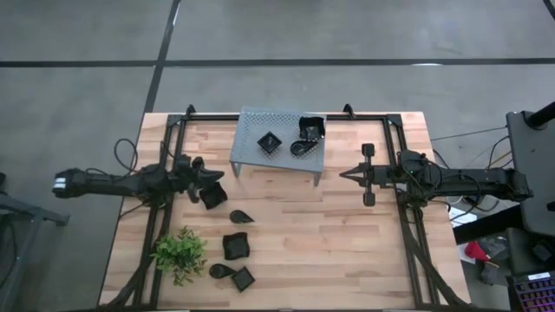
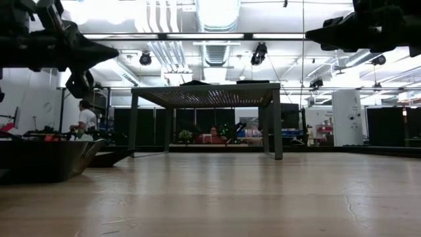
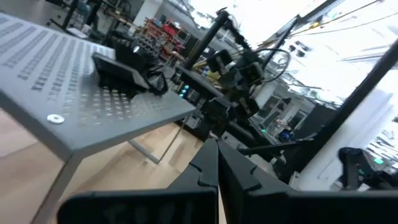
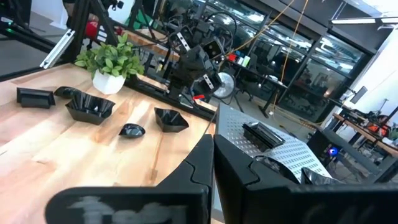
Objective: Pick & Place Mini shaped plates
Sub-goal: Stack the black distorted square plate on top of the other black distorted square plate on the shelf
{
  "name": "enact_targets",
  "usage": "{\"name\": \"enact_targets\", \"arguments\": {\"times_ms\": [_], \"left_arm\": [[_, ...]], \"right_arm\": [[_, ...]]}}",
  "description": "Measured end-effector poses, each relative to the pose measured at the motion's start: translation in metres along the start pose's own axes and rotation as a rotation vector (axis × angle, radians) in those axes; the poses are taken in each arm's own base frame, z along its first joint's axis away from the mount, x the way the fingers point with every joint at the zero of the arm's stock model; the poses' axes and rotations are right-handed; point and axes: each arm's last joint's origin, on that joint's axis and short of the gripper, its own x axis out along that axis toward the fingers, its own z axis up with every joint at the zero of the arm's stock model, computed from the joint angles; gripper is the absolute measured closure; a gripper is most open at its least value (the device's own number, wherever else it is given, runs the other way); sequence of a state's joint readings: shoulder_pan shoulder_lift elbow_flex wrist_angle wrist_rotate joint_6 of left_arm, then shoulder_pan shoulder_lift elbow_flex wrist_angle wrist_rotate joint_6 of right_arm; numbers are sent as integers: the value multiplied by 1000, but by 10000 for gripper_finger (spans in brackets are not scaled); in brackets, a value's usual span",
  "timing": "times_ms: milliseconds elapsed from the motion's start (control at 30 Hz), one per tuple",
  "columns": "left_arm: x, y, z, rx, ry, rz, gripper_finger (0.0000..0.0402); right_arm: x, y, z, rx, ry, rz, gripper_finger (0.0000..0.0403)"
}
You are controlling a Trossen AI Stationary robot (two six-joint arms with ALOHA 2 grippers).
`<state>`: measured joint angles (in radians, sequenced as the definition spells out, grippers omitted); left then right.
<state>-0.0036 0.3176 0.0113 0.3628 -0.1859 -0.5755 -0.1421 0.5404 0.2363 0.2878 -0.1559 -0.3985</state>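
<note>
Near: black glossy mini shaped plates (image 1: 236,247) | square, teardrop | scattered

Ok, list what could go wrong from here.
1. The left gripper is shut and empty well above a square plate; coming down, it may knock that plate.
2. Three plates already sit on the rack, one at its back corner; another placement could push it off.
3. The plant crowds the front plates.

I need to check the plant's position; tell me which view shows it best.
The high view: the green plant shows whole from above, beside black plates at the table's near left. The right wrist view shows it upright in a white pot. Low and left wrist views miss it.
</note>
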Motion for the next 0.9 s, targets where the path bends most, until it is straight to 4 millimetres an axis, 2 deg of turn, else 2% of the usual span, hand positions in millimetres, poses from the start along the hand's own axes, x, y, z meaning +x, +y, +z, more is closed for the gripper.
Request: {"name": "enact_targets", "arguments": {"times_ms": [133,233,333,500,633,733,900], "left_arm": [[3,0,-1,8,34,43,401],[8,-5,7,15,73,68,392],[13,-13,16,33,136,109,365],[19,-25,34,118,290,200,304],[22,-30,40,190,452,316,281],[26,-31,38,176,542,373,278],[38,-37,21,164,705,381,278]], "right_arm": [[0,0,0,8,0,0,394],[0,0,0,18,0,0,394],[0,0,1,30,-4,-1,394],[0,0,0,146,0,2,394],[-1,2,-3,218,28,11,394],[-1,2,-4,284,39,27,394],[-1,5,-2,304,3,124,394]]}}
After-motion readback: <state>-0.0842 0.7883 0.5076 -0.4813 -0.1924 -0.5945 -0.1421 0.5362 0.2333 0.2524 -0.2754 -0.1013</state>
